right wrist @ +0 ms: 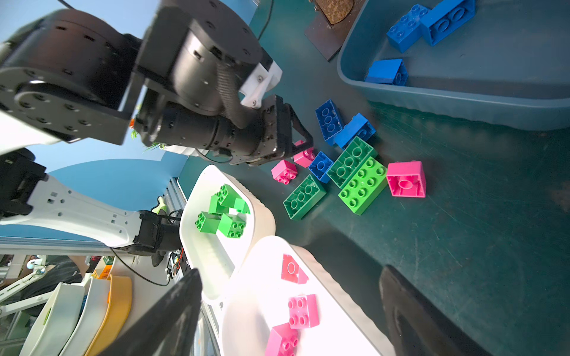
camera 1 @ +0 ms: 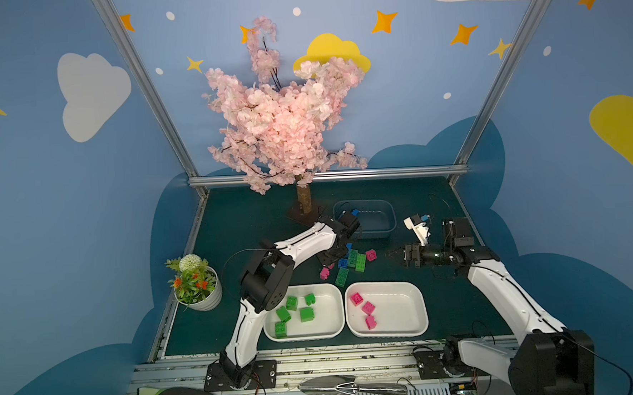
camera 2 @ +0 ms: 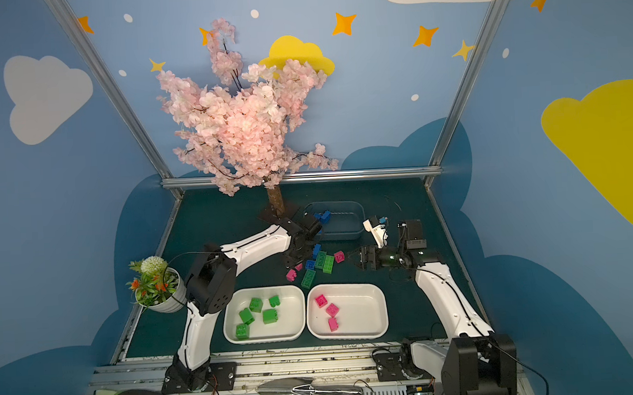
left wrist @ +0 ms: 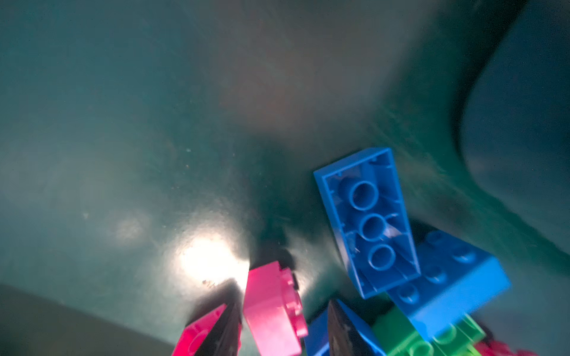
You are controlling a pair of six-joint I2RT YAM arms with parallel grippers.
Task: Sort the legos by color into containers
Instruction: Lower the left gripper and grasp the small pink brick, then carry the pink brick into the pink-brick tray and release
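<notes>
While the left gripper (camera 1: 327,260) dips at the lego pile's (camera 1: 352,263) 9 o'clock edge in a top view, the pink legos' white tray (camera 1: 398,305) sits at 5 o'clock. Left wrist: fingers (left wrist: 222,329) spread around 1 pink lego (left wrist: 271,308), not pinching; squeezing flat sides looks best. Right wrist: right gripper (right wrist: 290,269) wide, empty.

Lab booth: alu frame (camera 1: 399,171), cloud mural (camera 1: 90,95)

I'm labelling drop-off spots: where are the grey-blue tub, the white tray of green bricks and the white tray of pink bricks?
grey-blue tub (camera 1: 378,234): top view, front wall.
white tray of green bricks (camera 1: 326,313): top view, bare floor.
white tray of pink bricks (camera 1: 401,309): top view, bare floor.
</notes>
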